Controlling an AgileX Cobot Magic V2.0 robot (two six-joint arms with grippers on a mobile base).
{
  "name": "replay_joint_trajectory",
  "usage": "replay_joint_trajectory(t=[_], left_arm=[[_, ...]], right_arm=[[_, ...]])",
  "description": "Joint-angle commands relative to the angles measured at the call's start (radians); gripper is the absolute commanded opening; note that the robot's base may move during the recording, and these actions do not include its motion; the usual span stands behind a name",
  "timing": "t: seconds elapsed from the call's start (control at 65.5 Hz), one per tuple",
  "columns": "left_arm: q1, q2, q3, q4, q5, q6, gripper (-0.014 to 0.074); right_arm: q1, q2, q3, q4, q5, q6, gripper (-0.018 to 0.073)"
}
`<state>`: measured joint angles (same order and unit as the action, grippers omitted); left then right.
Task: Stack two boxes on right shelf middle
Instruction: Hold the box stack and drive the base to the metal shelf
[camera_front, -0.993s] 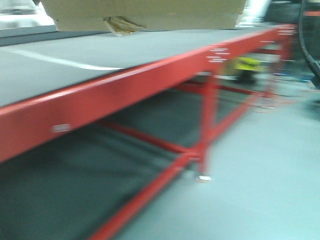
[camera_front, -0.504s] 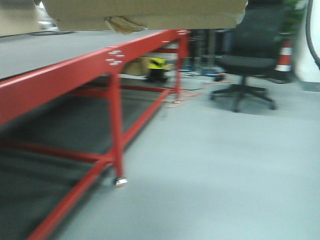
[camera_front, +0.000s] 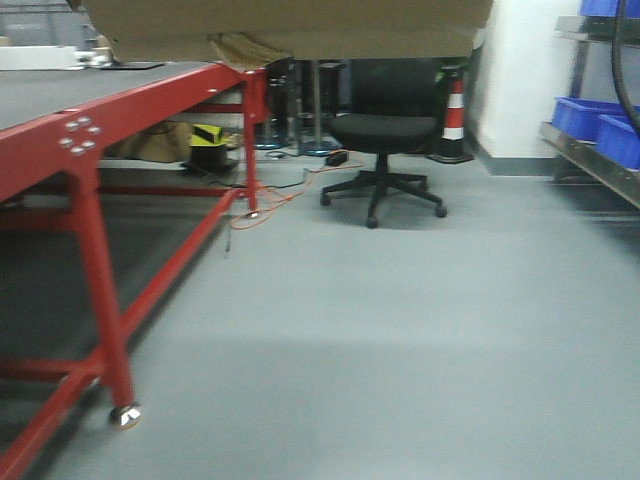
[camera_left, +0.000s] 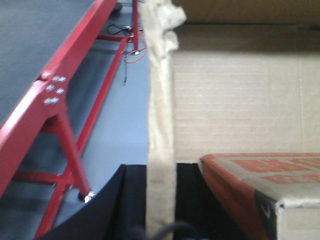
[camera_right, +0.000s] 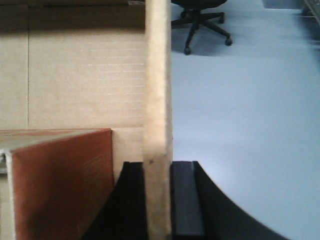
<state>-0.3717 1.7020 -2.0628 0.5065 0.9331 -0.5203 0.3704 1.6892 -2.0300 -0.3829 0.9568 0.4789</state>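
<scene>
My left gripper (camera_left: 161, 172) and right gripper (camera_right: 157, 170) each pinch a wall of the plain brown corrugated cardboard box (camera_front: 290, 25).

Right gripper (camera_right: 158, 170) apparently astride box wall (camera_right: 157, 75)

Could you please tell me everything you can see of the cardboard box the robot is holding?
The cardboard box is plain brown corrugated board, held level and high, at the top edge of the front view. A crumpled tape scrap hangs from its underside. The left gripper and right gripper each pinch a side panel, seen edge-on. A smaller red-printed box lies inside.
</scene>
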Motion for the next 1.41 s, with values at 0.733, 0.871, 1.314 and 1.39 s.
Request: replay_joint_trajectory(t=[0.733, 0.871, 1.314, 1.39], left_arm=[[0.0, -0.011, -0.01, 0.02, -0.04, 0.001, -0.0111], [0.0, -0.011, -0.01, 0.02, -0.04, 0.001, -0.0111], [0.0, -0.011, -0.01, 0.02, -0.04, 0.001, -0.0111], [0.0, -0.011, -0.01, 0.02, -0.04, 0.001, -0.0111]], right_arm=[[-0.003, -0.018, -0.014, -0.015, -0.052, 0.003, -0.0162], [-0.003, -0.018, -0.014, -0.015, -0.052, 0.003, -0.0162], [-0.003, -0.018, -0.014, -0.015, -0.052, 0.003, -0.0162], [-0.003, -0.018, -0.014, -0.015, -0.052, 0.003, -0.0162]])
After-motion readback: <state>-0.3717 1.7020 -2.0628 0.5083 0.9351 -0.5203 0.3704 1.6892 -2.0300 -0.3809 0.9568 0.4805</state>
